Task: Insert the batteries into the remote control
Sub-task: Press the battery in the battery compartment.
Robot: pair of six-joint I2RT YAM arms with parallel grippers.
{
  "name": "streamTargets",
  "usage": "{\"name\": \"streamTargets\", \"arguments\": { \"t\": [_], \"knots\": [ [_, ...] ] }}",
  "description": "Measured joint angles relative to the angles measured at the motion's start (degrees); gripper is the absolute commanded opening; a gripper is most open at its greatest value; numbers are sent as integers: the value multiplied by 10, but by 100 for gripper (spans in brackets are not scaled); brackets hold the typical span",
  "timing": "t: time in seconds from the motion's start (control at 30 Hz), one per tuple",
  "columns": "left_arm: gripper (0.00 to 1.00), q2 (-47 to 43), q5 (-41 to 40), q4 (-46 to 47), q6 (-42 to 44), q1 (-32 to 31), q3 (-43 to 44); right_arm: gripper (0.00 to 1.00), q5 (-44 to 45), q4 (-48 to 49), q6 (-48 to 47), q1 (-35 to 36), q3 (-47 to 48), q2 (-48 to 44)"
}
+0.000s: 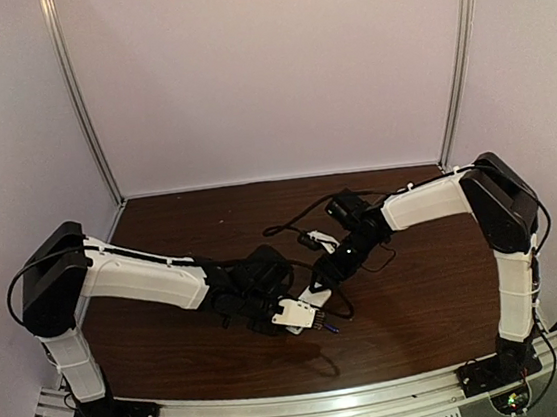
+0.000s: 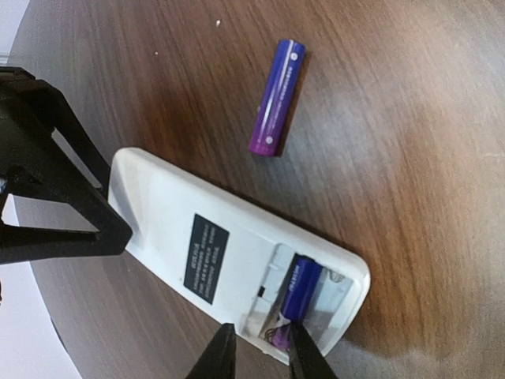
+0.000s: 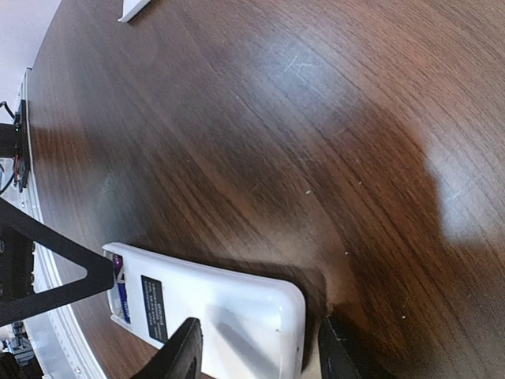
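You have two slim purple-blue cylindrical batteries, one small flat white plastic remote control [image 2: 166, 213], one smaller loose flat white piece and two black grippers, all on or over the dark brown wooden tabletop [image 2: 410, 158].

Nearest you, the remote control lies flat with its white back up. There is a dark label at its middle and an open rectangular recess at one end. One battery [image 2: 301, 287] sits inside that recess, with white plastic showing on either side of it.

Your left gripper [image 2: 260, 347] is at this recess end with its jaws slightly parted. One finger [image 2: 309, 355] is against the battery's near end, and the other stands on the recess edge, clear of the battery.

Your right gripper [image 3: 256, 347] is at the remote control's opposite, rounded end. Its jaws are spread wide with that end between them, but you cannot tell whether they press on it.

Just beyond the remote control, the second battery [image 2: 276, 99] lies loose on the tabletop, apart from the remote control and from both grippers.

Farthest away, the flat white piece [image 3: 136, 8] lies well apart from the remote control.
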Motion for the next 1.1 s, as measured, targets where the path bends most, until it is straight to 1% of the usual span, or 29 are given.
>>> {"name": "streamTargets", "arguments": {
  "t": [0.17,0.47,0.57,0.67,0.73,0.8,0.87,0.9,0.97,1.1],
  "knots": [
    [23,5,-19,3,9,-5,0,44,-4,0,-2,0,1,3],
    [25,10,-39,16,25,-12,-6,35,-17,1,-7,0,3,9],
    [23,12,-44,23,29,-14,-8,31,-26,1,-6,-3,5,10],
    [22,12,-49,23,33,-16,-9,30,-33,1,-4,-6,9,10],
    [24,12,-53,25,34,-17,-9,30,-34,2,-3,-7,10,10],
    [28,13,-54,26,33,-17,-9,33,-35,1,-3,-8,10,10],
    [33,13,-56,27,29,-17,-9,37,-35,1,-3,-8,11,10],
    [35,14,-58,28,26,-17,-8,41,-35,1,-3,-8,11,10],
    [41,16,-63,32,19,-17,-4,50,-30,0,-5,-9,11,10],
    [50,18,-74,35,-3,-17,3,64,-24,4,2,-17,11,7]
  ]
}}
